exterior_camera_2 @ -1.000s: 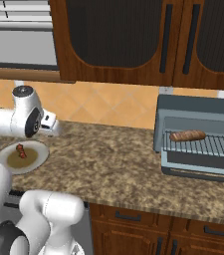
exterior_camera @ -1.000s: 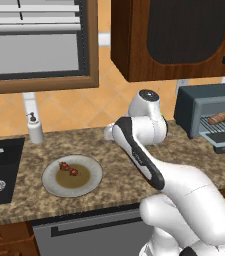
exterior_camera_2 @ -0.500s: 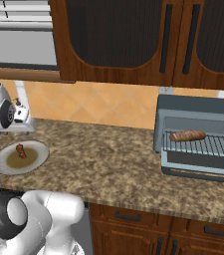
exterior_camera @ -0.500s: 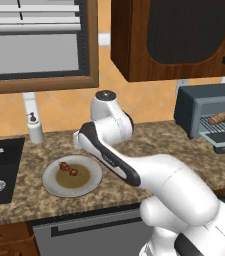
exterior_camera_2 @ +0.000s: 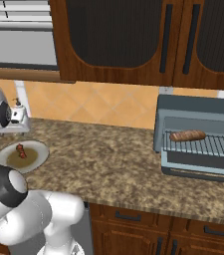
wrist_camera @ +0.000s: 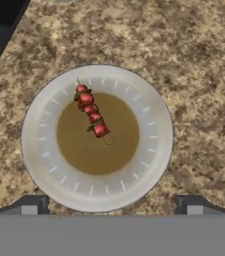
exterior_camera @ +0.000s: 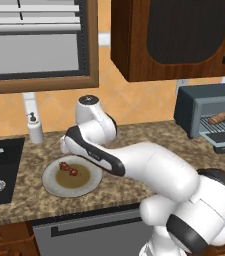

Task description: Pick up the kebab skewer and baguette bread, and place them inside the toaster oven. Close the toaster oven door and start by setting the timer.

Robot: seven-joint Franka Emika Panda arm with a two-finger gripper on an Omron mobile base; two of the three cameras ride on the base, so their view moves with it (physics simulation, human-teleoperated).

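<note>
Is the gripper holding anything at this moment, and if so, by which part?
Nothing is held. The gripper hangs open above the plate; the kebab skewer lies free on it.

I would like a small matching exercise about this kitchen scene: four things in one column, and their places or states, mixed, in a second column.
Things:
1. short skewer with dark-red chunks
2. golden-brown baguette loaf
3. grey-blue toaster oven door
4. two-finger gripper

Places or states:
A. folded down, open
B. on the wire rack inside the grey-blue toaster oven
C. open, above the plate
D. lying on the round pale plate

Pairs: 1-D, 2-B, 3-A, 4-C
</note>
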